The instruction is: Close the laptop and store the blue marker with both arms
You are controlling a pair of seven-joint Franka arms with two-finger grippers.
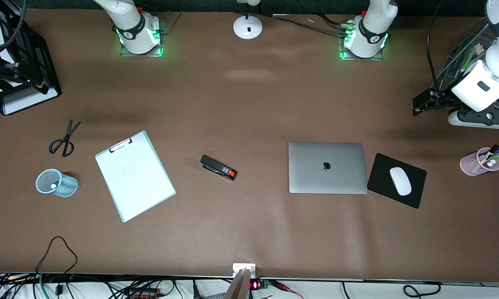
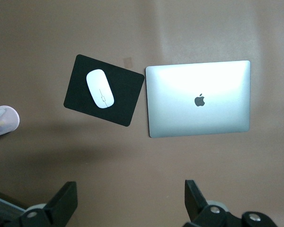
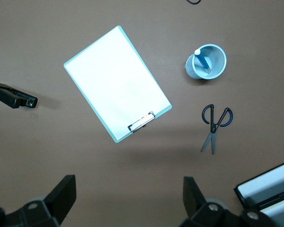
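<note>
Both claws hang in the air with fingers spread and nothing between them. Left claw [image 2: 128, 203] is over bare bench [image 1: 249, 104], at the left arm's end, with the laptop [image 1: 327, 167] and the black mouse pad [image 1: 397, 180] in its wrist view. Right claw [image 3: 128, 203] is over the right arm's end, looking down on the clipboard [image 1: 135, 176].

Laptop: shut, lid flat, logo up, lying on the bench just beside the mouse pad, which carries a white mouse [image 1: 400, 181].

Blue marker [image 3: 202, 60]: upright in the light-blue mesh cup [image 1: 56, 183], white end up, at the right arm's end of the bench, near the scissors [image 1: 64, 139].

Black stapler [image 1: 218, 167]: between clipboard and laptop.

Pink cup [image 1: 480, 162]: holds other markers, toward the left arm's end, well apart from the blue cup.
</note>
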